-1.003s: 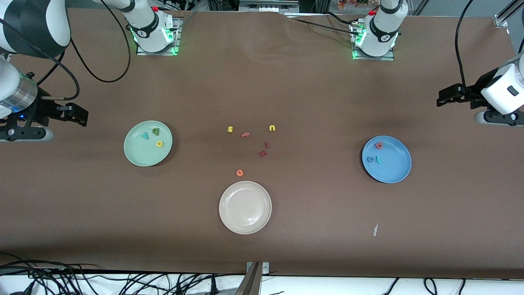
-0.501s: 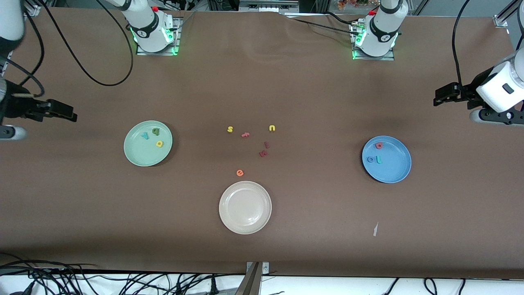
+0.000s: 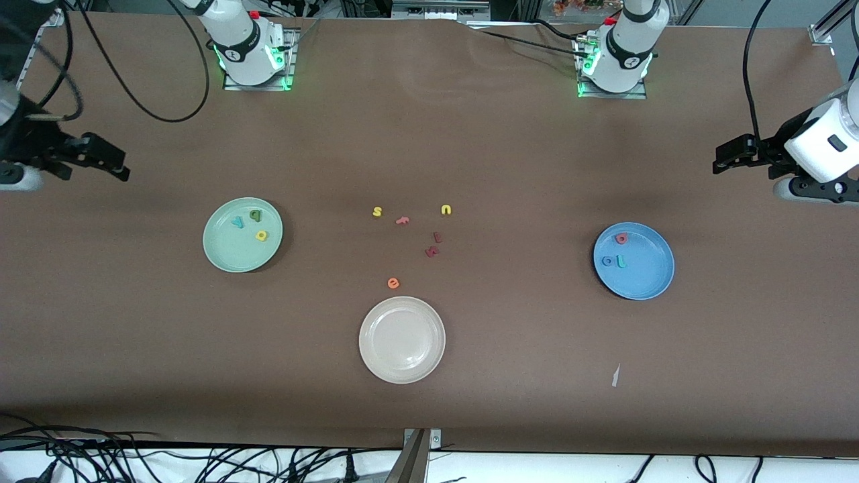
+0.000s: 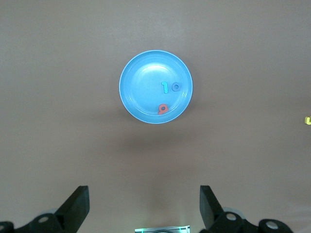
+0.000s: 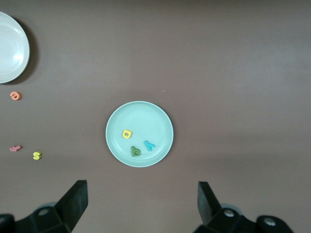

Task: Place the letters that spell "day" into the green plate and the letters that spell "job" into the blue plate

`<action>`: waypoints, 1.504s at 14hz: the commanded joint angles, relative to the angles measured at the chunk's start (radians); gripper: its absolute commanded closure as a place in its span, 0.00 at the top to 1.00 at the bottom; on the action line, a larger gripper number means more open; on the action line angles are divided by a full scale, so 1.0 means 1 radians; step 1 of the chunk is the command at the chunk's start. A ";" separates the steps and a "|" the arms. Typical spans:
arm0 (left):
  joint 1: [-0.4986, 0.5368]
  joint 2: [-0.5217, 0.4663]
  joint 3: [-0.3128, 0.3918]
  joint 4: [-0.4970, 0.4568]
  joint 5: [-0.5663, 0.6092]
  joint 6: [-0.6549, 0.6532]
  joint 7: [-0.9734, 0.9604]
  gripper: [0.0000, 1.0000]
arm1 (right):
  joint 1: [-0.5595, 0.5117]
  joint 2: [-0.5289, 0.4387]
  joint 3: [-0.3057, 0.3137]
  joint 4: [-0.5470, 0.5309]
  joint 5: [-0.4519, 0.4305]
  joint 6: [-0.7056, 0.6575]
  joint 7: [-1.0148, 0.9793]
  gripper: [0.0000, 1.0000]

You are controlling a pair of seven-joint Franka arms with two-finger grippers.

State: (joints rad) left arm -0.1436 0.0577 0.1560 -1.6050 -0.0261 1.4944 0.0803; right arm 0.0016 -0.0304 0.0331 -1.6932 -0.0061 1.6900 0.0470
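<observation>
Tiny foam letters [image 3: 248, 225] on smooth round green plate [image 3: 228, 258]

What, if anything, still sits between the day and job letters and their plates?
Nothing visible: the yellow d, green a and teal y lie in the green plate; the j, o and b lie in the blue plate. Both grippers are open, off at the table's ends.

- Mid-height in the front view, toward the right arm's end: day plate [image 3: 231, 258], with d [image 3: 262, 235], a [image 3: 255, 215] and y [image 3: 238, 222] in it, apart.
- Mid-height, toward the left arm's end: job plate [image 3: 644, 275], with b [image 3: 621, 238] in it, o [image 3: 608, 261] and j [image 3: 621, 261] side by side nearer the camera.
- Frame centre, between both plates: loose letters [image 3: 433, 251] on the table [image 3: 470, 134].
- Lower centre: third plate [image 3: 402, 340], e [image 3: 393, 283] near its upper rim.
</observation>
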 commanded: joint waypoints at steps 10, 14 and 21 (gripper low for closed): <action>-0.004 -0.015 0.000 -0.007 -0.006 0.009 0.010 1.00 | -0.022 -0.066 0.027 -0.083 -0.002 0.020 -0.004 1.00; -0.004 -0.015 0.000 -0.007 -0.006 0.009 0.010 1.00 | -0.020 -0.020 0.028 -0.024 0.000 0.019 -0.010 1.00; -0.004 -0.015 0.000 -0.007 -0.006 0.007 0.010 1.00 | -0.021 -0.016 0.027 -0.026 0.002 -0.001 0.010 1.00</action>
State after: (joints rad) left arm -0.1438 0.0575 0.1551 -1.6050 -0.0261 1.4948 0.0803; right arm -0.0043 -0.0564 0.0476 -1.7443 -0.0093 1.7143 0.0492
